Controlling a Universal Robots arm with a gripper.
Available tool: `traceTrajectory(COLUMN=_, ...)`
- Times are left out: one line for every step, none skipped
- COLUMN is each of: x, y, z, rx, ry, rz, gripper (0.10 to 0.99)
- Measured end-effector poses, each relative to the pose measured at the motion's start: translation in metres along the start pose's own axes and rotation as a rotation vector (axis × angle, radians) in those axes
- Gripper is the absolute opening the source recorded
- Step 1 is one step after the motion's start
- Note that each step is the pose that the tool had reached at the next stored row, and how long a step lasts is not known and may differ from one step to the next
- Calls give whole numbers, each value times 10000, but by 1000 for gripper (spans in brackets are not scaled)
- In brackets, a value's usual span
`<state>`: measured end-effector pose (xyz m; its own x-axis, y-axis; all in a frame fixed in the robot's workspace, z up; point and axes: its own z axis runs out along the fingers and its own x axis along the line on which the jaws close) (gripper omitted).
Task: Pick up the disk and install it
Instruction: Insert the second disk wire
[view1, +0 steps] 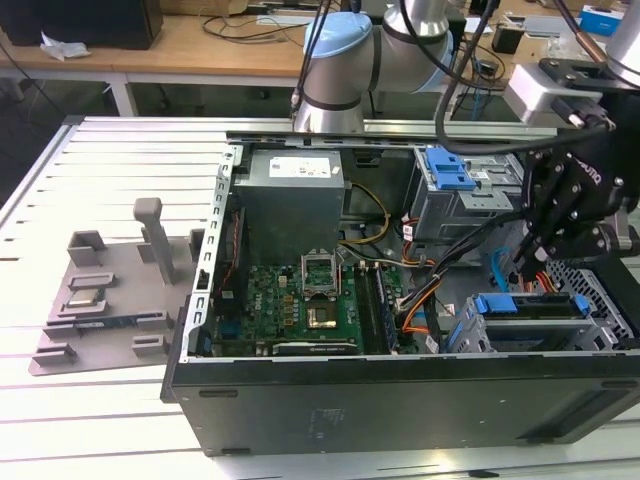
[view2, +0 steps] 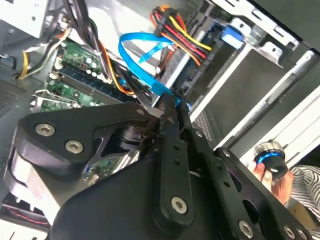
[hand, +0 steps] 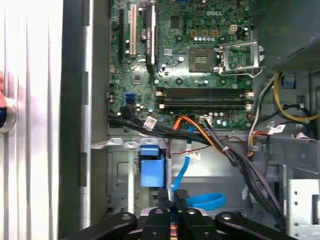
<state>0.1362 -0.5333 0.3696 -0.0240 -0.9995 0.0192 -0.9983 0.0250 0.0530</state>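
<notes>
- Black metal tool (view1: 524, 266) hangs inside the open computer case (view1: 300, 400), over the end of the case at the exterior view's right.
- Its fingers (hand: 181, 196) are drawn narrow, tips together, and nothing can be seen between them in both wrist views.
- The disk (view1: 530, 308), silver with a blue frame, lies flat in the drive cage (view1: 600, 300) at the case's corner, just below the tool and apart from it.
- A light-blue flat cable (view2: 132, 52) loops just beside the fingertips in the second wrist view; whether they touch it cannot be told.
- A bundle of red, yellow and black wires (view2: 180, 35) runs to the cage past that cable.
- The green circuit board (view1: 300, 300) covers the case floor, with a grey power box (view1: 295, 200) at the case's far side.
- A blue plastic latch (view1: 447, 168) sits on the second cage at the far corner.
- The case rests on a slatted metal surface (view1: 100, 160); a grey fixture plate (view1: 100, 300) lies beside it, toward the surface's edge on the exterior view's left.
- A person's hand (view2: 280, 186) grips a blue-ringed knob (view2: 270, 157) outside the case.
</notes>
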Motion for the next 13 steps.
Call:
traceTrajectory(x=31, y=-1, z=7, rx=0, ry=-11, rz=0, gripper=157)
traceTrajectory(x=69, y=-3, z=21, rx=0, ry=-33, rz=3, gripper=157)
traceTrajectory(x=88, y=-4, z=35, rx=-1, ry=-54, rz=7, gripper=157)
traceTrajectory(x=97, y=-5, z=53, rx=-1, ry=-71, rz=10, gripper=157)
traceTrajectory(x=104, y=-6, z=68, rx=-2, ry=-85, rz=14, gripper=157)
traceTrajectory(x=105, y=-16, z=91, rx=-2, ry=-97, rz=15, gripper=157)
traceTrajectory(x=105, y=-27, z=102, rx=-2, ry=-97, rz=15, gripper=157)
traceTrajectory(x=102, y=-45, z=117, rx=-2, ry=-97, rz=14, gripper=157)
traceTrajectory(x=96, y=-62, z=140, rx=-2, ry=-97, rz=14, gripper=157)
traceTrajectory(x=85, y=-82, z=162, rx=-4, ry=-95, rz=15, gripper=157)
traceTrajectory(x=75, y=-94, z=177, rx=-4, ry=-95, rz=14, gripper=157)
traceTrajectory(x=58, y=-110, z=196, rx=-4, ry=-96, rz=13, gripper=157)
traceTrajectory(x=47, y=-116, z=205, rx=-5, ry=-97, rz=9, gripper=157)
